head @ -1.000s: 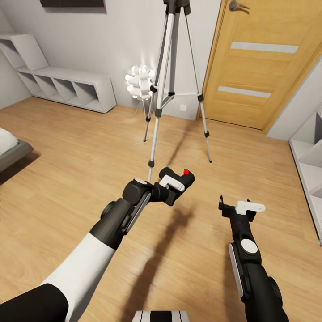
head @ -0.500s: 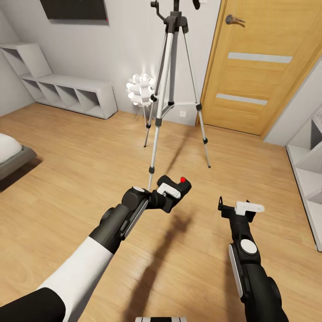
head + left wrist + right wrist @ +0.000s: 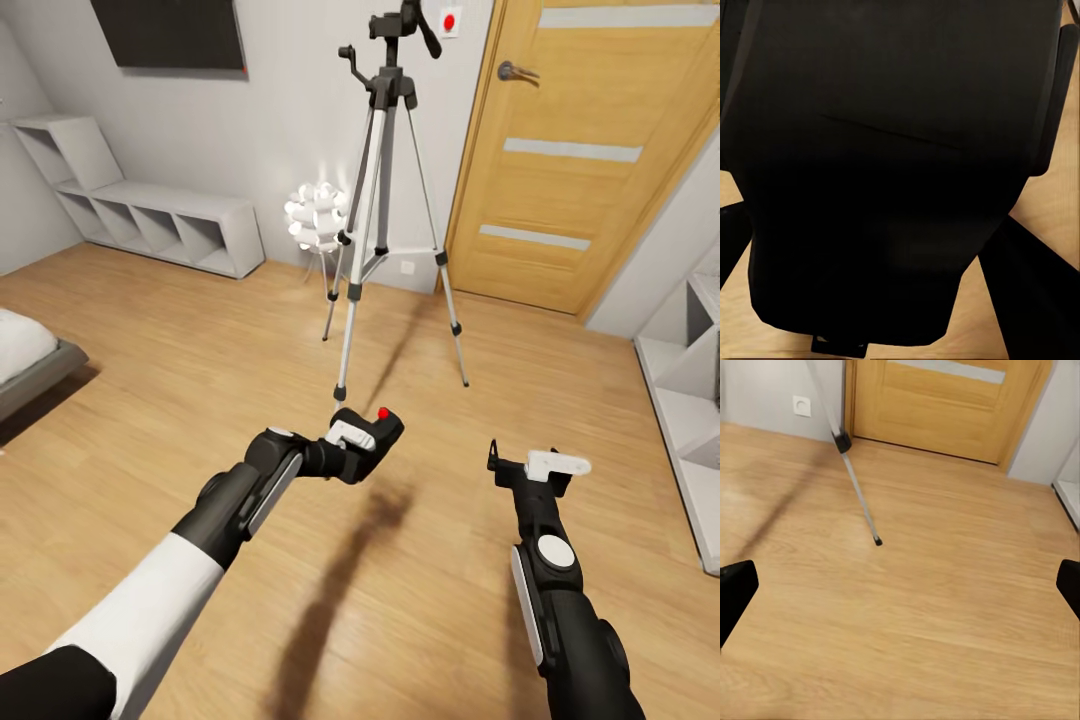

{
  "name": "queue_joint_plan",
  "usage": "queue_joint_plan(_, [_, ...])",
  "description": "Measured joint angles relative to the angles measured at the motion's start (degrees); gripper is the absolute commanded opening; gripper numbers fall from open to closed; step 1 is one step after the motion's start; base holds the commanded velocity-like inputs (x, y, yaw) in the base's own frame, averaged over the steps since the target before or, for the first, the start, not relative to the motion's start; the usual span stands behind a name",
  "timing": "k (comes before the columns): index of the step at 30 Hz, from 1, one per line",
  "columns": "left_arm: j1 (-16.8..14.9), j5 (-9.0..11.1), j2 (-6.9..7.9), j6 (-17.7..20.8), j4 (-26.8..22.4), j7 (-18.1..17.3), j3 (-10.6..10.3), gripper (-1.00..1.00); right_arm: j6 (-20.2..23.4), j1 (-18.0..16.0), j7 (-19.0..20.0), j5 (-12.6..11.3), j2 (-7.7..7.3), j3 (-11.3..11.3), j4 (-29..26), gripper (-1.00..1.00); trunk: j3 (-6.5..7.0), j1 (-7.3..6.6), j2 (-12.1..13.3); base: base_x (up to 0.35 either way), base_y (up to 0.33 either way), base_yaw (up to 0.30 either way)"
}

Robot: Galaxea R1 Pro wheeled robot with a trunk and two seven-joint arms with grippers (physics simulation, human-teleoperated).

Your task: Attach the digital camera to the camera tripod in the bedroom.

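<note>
The black digital camera (image 3: 372, 435) with its red button on top sits in my left gripper (image 3: 358, 440), which is shut on it, low over the wood floor. Up close in the left wrist view, the camera's dark body (image 3: 892, 165) blocks most of the picture. The camera tripod (image 3: 385, 215) stands ahead on silver legs, its black head with the pan handle near the top of the head view; its nearest foot lies just beyond the camera. One tripod leg (image 3: 856, 484) crosses the right wrist view. My right gripper (image 3: 540, 466) hangs open and empty at the right.
A white bulbous floor lamp (image 3: 316, 213) glows behind the tripod. A wooden door (image 3: 590, 160) is at the back right, white cubby shelves (image 3: 150, 215) at the back left, a grey bed corner (image 3: 30, 355) at the left, and a white shelf unit (image 3: 695, 390) at the right.
The head view has tilted up, bringing the tripod's head into the picture. My left gripper with the camera now sits a little lower and further left in view. The right arm holds still.
</note>
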Motion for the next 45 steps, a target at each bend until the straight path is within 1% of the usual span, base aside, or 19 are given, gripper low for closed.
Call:
queue_joint_plan(5, [0.13,0.13,0.1,-3.94,4.1,-0.05,-0.17,-1.0,0.05,0.0,0.02,-0.03,0.0,0.0,0.3,1.0,1.36,-1.1,2.01,0.0,0.0,0.0])
queue_joint_plan(7, [0.26,-0.11,0.12,-5.93,7.21,-0.07,-0.3,-1.0,0.07,-0.03,0.04,-0.06,-0.02,0.0,0.96,1.0,1.9,-1.54,2.81,0.0,0.0,0.0])
queue_joint_plan(9, [0.35,-0.01,0.12,-7.07,9.1,-0.08,-0.36,-1.0,0.08,-0.01,0.05,-0.07,-0.03,0.02,1.4,1.0,2.44,-1.98,3.61,0.0,0.0,0.0])
queue_joint_plan(10, [0.45,-0.2,0.13,-8.54,11.2,-0.07,-0.39,-1.0,0.08,-0.02,0.06,-0.08,-0.02,0.05,1.94,1.0,2.71,-2.19,4.01,0.0,0.0,0.0])
queue_joint_plan(14, [0.58,-0.01,0.12,-12.39,15.93,-0.07,-0.41,-1.0,0.09,0.01,0.09,-0.09,-0.01,0.03,3.61,1.0,3.8,-3.07,5.62,0.0,0.0,0.0])
queue_joint_plan(15, [0.66,-0.16,0.11,-14.49,18.2,-0.08,-0.42,-1.0,0.06,-0.02,0.19,-0.13,-0.09,0.0,4.7,1.0,4.07,-3.29,6.02,0.0,0.0,0.0])
queue_joint_plan(18, [0.72,0.01,0.1,-17.4,21.51,-0.08,-0.4,-1.0,-0.01,-0.03,0.41,-0.19,-0.2,-0.14,6.99,1.0,4.89,-3.95,7.22,0.0,0.0,0.0])
queue_joint_plan(19, [0.75,-0.16,0.11,-18.97,23.45,-0.08,-0.38,-1.0,-0.1,-0.04,0.51,-0.26,-0.27,-0.27,8.72,1.0,5.16,-4.17,7.62,0.0,0.0,0.0])
queue_joint_plan(24, [0.78,0.06,0.42,-22.08,28.14,-0.37,-0.28,-1.0,-0.27,-0.04,0.64,-0.28,-0.4,-0.49,12.47,1.0,6.52,-5.27,9.63,0.0,0.0,0.0])
queue_joint_plan(25, [0.8,-0.34,0.91,-24.03,30.62,-0.79,-0.27,-1.0,-0.29,-0.02,0.58,-0.2,-0.43,-0.51,13.35,1.0,6.78,-5.49,10.03,0.0,0.0,0.0])
queue_joint_plan(26, [0.78,0.1,1.02,-24.62,31.25,-0.98,-0.22,-1.0,-0.27,-0.01,0.54,-0.17,-0.43,-0.5,13.51,1.0,7.06,-5.71,10.43,0.0,0.0,0.0])
queue_joint_plan(28, [0.79,0.05,1.36,-27.17,33.54,-1.92,-0.21,-1.0,-0.18,0.04,0.45,-0.13,-0.42,-0.5,14.35,1.0,7.61,-6.15,11.23,0.0,0.0,0.0])
queue_joint_plan(29, [0.79,0.13,1.41,-27.81,34.14,-2.26,-0.2,-1.0,-0.15,0.05,0.43,-0.12,-0.41,-0.5,14.72,1.0,7.88,-6.37,11.63,0.0,0.0,0.0])
queue_joint_plan(30, [0.81,-0.18,1.55,-30.31,37.17,-3.91,-0.26,-1.0,-0.27,0.09,0.36,-0.13,-0.38,-0.49,17.25,1.0,8.14,-6.59,12.04,0.0,0.0,0.0])
queue_joint_plan(32, [0.79,0.02,1.57,-31.83,39.17,-4.66,-0.23,-1.0,-0.41,0.1,0.33,-0.15,-0.37,-0.48,20.06,1.0,8.69,-7.03,12.84,0.0,0.0,0.0])
queue_joint_plan(34, [0.79,-0.03,1.59,-32.82,40.66,-4.89,-0.28,-1.0,-0.46,0.1,0.34,-0.16,-0.37,-0.48,21.65,1.0,9.23,-7.47,13.64,0.0,0.0,0.0])
queue_joint_plan(40, [0.78,0.02,1.52,-36.26,45.26,-5.03,-0.31,-1.0,-0.49,0.14,0.45,-0.18,-0.37,-0.47,24.51,1.0,10.87,-8.79,16.04,0.0,0.0,0.0])
queue_joint_plan(41, [0.79,-0.07,1.49,-37.51,46.7,-5.02,-0.4,-1.0,-0.53,0.16,0.46,-0.18,-0.37,-0.47,25.43,1.0,11.14,-9.01,16.45,0.0,0.0,0.0])
queue_joint_plan(45, [0.86,0.01,1.46,-40.32,50.45,-5.02,-0.38,-1.0,-0.63,0.18,0.41,-0.21,-0.37,-0.45,28.27,1.0,12.22,-9.89,18.05,0.0,0.0,0.0])
